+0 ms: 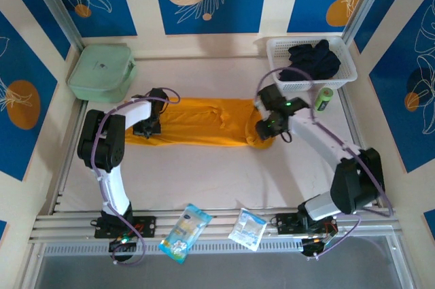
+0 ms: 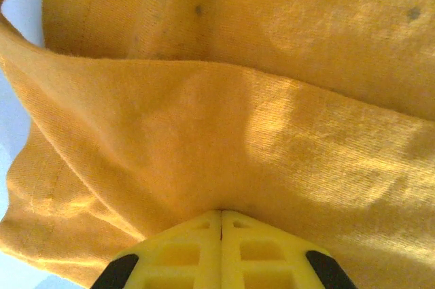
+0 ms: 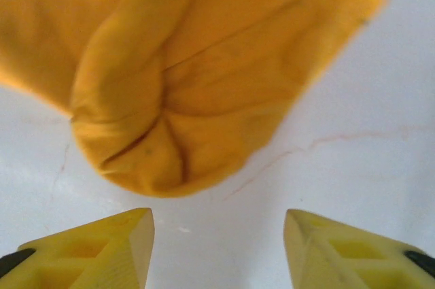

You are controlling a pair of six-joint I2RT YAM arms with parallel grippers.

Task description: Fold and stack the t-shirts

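Across the middle of the bench (image 1: 204, 173) I see the orange-yellow t-shirt (image 1: 197, 122) laid out as a long band running left to right. At its left end my left end effector (image 2: 221, 215) is clenched on the cloth: through the left wrist camera the two yellow fingers meet with no gap, and a ridge of fabric draws up into their tips. At the right end the cloth is bunched into a rounded lump lying on the white surface. My right end effector (image 3: 217, 224) sits just short of it with its fingers spread wide, grasping nothing; bare bench shows between the tips and the lump. A white basket (image 1: 279, 47) in the far right corner holds dark clothing (image 1: 312, 58), and a green cylinder (image 1: 324, 98) lies just beside its near rim. A pale mint-green zip case (image 1: 102, 71) rests in the far left corner. A blue-and-yellow packet (image 1: 185, 231) and a paler packet (image 1: 247, 229) lie at the near edge between the arm bases.
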